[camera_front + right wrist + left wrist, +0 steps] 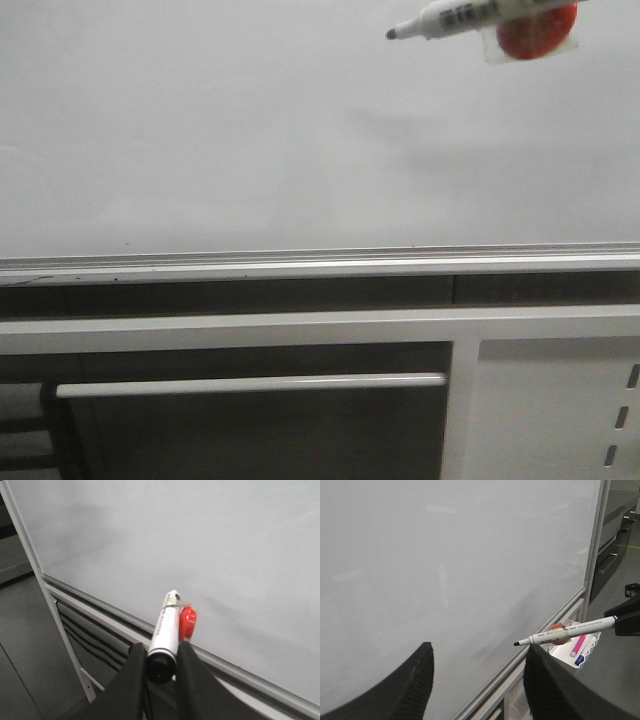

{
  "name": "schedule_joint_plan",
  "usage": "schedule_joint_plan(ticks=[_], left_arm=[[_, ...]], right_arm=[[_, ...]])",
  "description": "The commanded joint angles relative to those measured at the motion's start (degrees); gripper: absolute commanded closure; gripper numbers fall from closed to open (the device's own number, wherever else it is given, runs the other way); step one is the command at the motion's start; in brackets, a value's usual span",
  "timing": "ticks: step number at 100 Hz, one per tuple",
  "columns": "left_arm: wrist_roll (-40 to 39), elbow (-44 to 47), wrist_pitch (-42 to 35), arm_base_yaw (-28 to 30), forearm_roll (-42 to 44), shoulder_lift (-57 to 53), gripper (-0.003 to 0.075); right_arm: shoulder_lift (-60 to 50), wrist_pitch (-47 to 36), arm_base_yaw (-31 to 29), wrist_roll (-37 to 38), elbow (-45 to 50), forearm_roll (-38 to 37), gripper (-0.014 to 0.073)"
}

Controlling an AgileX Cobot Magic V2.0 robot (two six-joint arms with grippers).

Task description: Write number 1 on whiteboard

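Observation:
The whiteboard point(250, 130) fills the upper front view, pale and glossy, with its silver tray rail point(300, 260) along the lower edge. No number 1 shows on it. A white marker point(470, 14) with a barcode label and a black tip enters at the top right, a red disc point(538, 35) taped to it. My right gripper point(161, 665) is shut on the marker point(166, 630) at its black rear end. The marker's tip point(516, 643) hangs a little off the whiteboard point(445, 555). My left gripper point(477, 680) stands open and empty, facing the board.
Below the rail are white-framed cabinet panels point(545, 405) and a long white handle bar point(250, 385). A white tray point(587, 642) holding a pink and a blue marker shows in the left wrist view. The board's metal side post point(30, 555) runs down to a grey floor.

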Motion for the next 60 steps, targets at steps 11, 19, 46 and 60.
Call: schedule_joint_plan(ticks=[11,19,46,60], left_arm=[[-0.5,-1.3,-4.8,0.1,-1.6,0.2,0.0353],[-0.5,-1.3,-4.8,0.1,-1.6,0.2,0.0353],[-0.5,-1.3,-4.8,0.1,-1.6,0.2,0.0353],[-0.5,-1.3,-4.8,0.1,-1.6,0.2,0.0353]], right_arm=[[1.2,-2.4,0.0,-6.0,-1.7,7.0,0.0636],[2.4,-2.1,0.0,-6.6,-2.1,7.5,0.0636],[7.0,-1.1,0.0,-9.4,-4.0,9.1,0.0636],[8.2,-1.1,0.0,-11.4,-5.0,10.3,0.0636]])
